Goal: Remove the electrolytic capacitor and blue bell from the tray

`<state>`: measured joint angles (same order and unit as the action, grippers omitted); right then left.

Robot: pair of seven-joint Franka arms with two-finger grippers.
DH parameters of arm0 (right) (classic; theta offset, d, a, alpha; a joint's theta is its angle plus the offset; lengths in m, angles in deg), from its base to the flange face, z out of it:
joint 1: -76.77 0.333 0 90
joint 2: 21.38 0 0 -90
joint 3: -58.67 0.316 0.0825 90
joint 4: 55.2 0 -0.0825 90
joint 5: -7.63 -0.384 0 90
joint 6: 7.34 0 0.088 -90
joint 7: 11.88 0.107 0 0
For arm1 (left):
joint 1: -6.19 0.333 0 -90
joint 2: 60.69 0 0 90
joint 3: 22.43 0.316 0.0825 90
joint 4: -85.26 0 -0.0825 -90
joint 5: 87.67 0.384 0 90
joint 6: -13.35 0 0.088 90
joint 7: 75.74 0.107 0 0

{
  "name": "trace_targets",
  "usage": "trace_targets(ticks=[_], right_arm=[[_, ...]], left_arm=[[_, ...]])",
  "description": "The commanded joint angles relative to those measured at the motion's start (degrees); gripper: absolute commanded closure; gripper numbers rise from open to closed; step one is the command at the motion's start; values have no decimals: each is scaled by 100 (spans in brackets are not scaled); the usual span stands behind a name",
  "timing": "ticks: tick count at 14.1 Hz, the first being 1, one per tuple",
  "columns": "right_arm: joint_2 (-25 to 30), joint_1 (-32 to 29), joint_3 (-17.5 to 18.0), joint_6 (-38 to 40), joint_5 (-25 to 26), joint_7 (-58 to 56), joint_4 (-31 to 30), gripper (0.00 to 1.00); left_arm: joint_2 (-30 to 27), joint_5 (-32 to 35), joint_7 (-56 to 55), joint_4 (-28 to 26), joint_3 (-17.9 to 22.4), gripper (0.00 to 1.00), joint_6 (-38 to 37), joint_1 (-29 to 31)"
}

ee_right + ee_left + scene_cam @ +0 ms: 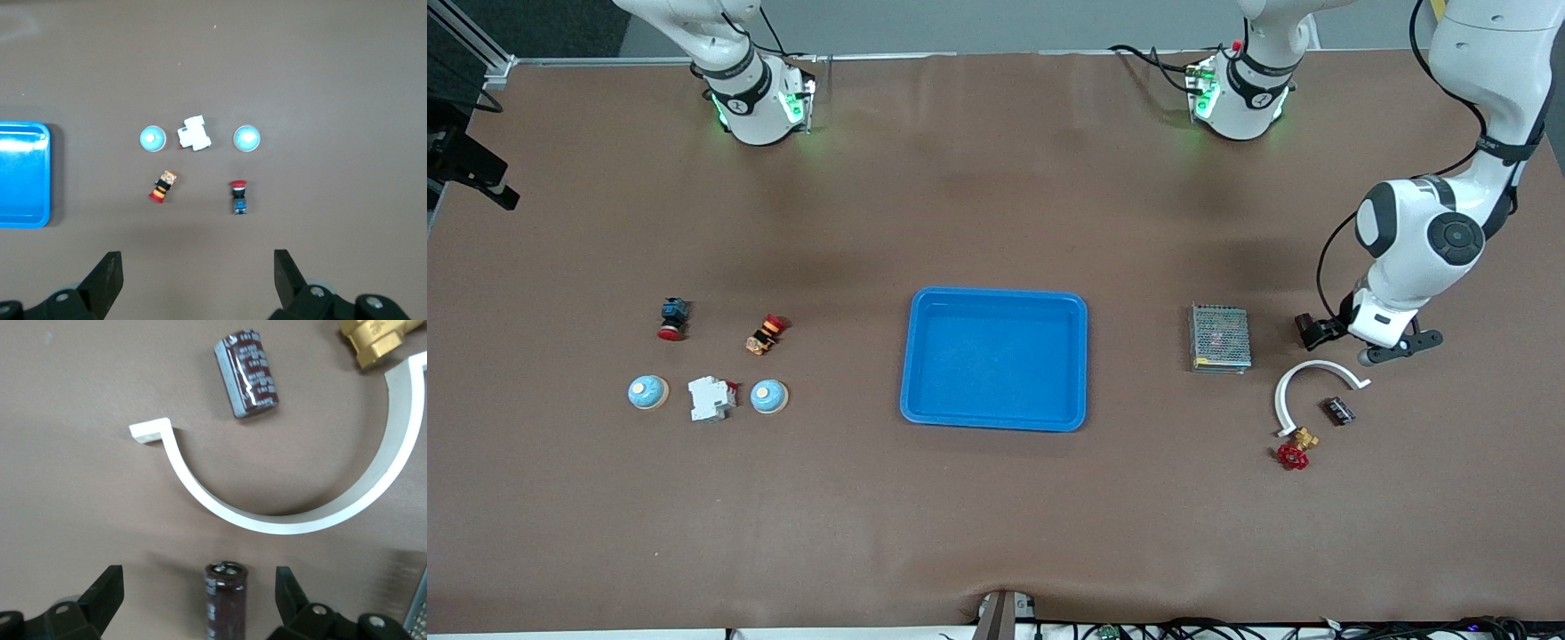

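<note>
We list 2 capacitors at the left arm's end. The first capacitor (225, 600) lies on the table between the spread, empty fingers of the left gripper (200, 577). The second capacitor (1338, 410) sits lower in the front view, beside the white half-ring (1285, 382). At the right arm's end, mid-height in the front view, the inner bell (768, 396) and outer bell (648, 392) flank a white block (711, 399), while the right gripper (198, 263) waits above them, open and empty.

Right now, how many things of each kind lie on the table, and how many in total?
Capacitors: 2
Bells: 2
Push buttons: 2
Circuit breaker: 1
Power supply: 1
White curved bracket: 1
Brass valve: 1
Blue tray: 1
Total: 11
</note>
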<state>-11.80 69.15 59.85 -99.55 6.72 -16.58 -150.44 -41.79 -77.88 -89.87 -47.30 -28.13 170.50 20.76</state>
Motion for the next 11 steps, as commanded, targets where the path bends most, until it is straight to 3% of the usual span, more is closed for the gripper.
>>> trace_targets(ticks=[1, 3, 5, 8, 11], right_arm=[[-297, 32, 41, 342, 171, 75, 670, 0], [-684, 41, 41, 720, 145, 189, 1241, 0], [-861, 41, 41, 836, 92, 303, 1437, 0], [-879, 23, 41, 827, 83, 330, 1429, 0], [-1010, 32, 41, 792, 57, 339, 1437, 0]], left_arm=[[-132, 103, 331, -7, -54, 0, -80, 282], [-123, 59, 621, 116, -62, 0, -141, 458], [-123, 24, 806, 431, -62, 0, -561, 538], [-114, -55, 1043, 1361, -62, 0, -1973, 573], [-114, -739, 1630, 2381, -62, 0, -3424, 564]])
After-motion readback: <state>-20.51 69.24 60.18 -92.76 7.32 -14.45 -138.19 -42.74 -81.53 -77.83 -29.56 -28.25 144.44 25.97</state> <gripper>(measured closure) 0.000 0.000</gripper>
